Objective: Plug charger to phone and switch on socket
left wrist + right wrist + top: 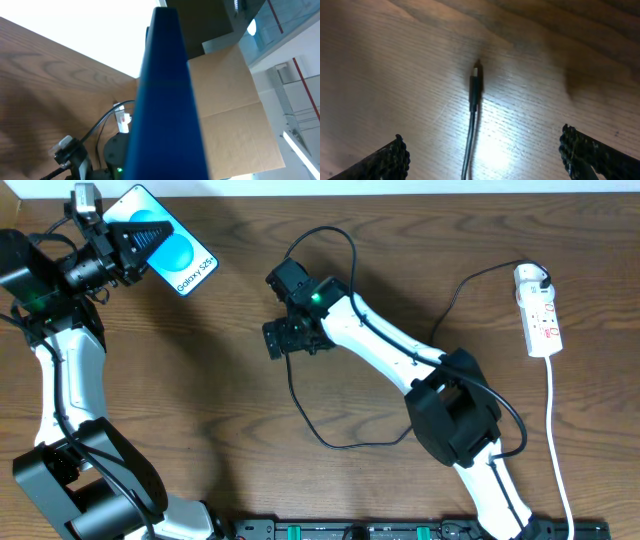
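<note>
My left gripper [135, 235] is shut on the phone [185, 260] at the far left and holds it raised and tilted, its blue "Galaxy S25+" screen facing up. In the left wrist view the phone [165, 100] shows as a blue slab that hides the fingers. The charger [300, 405] loops over the table's middle. Its plug tip [476, 85] lies flat on the wood. My right gripper [290, 338] is open and empty just above the cable, and in the right wrist view [487, 160] a finger stands on either side of it. The socket [540, 310] lies at the far right.
The socket's white lead [556, 430] runs toward the front edge at the right. The right arm [400, 350] stretches across the table's middle. A cardboard box [230, 110] shows beyond the table in the left wrist view.
</note>
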You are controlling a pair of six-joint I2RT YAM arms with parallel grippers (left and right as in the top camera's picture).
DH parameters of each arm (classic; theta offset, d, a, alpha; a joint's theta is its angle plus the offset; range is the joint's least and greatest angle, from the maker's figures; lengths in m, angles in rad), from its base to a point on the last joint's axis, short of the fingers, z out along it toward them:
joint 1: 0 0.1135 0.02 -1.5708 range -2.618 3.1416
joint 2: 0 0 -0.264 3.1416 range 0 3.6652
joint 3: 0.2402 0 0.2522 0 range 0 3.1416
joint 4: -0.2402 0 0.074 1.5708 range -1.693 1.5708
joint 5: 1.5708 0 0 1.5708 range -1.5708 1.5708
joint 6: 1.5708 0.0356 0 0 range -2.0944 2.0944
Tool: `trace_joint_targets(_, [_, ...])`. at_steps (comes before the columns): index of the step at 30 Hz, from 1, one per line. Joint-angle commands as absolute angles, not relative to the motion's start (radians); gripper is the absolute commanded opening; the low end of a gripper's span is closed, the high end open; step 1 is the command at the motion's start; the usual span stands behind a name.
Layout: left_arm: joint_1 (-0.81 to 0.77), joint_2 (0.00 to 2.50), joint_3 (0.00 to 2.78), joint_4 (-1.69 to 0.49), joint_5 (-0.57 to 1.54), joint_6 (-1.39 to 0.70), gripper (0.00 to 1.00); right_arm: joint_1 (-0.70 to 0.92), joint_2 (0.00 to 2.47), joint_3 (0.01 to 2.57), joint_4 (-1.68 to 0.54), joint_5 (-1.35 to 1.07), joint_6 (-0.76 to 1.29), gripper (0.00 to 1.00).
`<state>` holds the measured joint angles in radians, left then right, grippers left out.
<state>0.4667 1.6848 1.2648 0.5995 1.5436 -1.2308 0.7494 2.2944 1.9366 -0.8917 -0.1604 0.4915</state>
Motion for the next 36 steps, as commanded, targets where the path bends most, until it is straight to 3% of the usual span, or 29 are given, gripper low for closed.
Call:
trace_joint_targets(1, [0.471,1.666,1.274,0.607,1.559,-1.232,0.07,0.763,2.328,1.968,-0.881,-0.100,0.480,0.92])
trace_joint_targets(9, [0.471,1.666,1.274,0.607,1.560,-1.232,0.07,0.780,2.372,1.968,-0.839,-0.051,0.480,0.84])
trace_joint_targets(15, [0.471,1.666,1.274,0.607,1.560,-1.232,0.07,0.788,2.397,1.968,-0.822,-0.050,0.480,0.67])
trace_joint_targets(23, [0.471,1.666,1.274,0.607,1.564,-1.232,0.07,0.803,2.428,1.968,-0.812,-0.020,0.480,0.65])
trace_joint_targets(32, [0.471,1.666,1.274,0.607,1.565,-1.232,0.07,0.833,2.442,1.968,-0.803,0.028,0.481,0.55])
trace_joint_targets(36, [0.471,1.666,1.274,0.607,1.571,-1.232,0.07,0.840,2.454,1.968,-0.805,0.028,0.489,0.43])
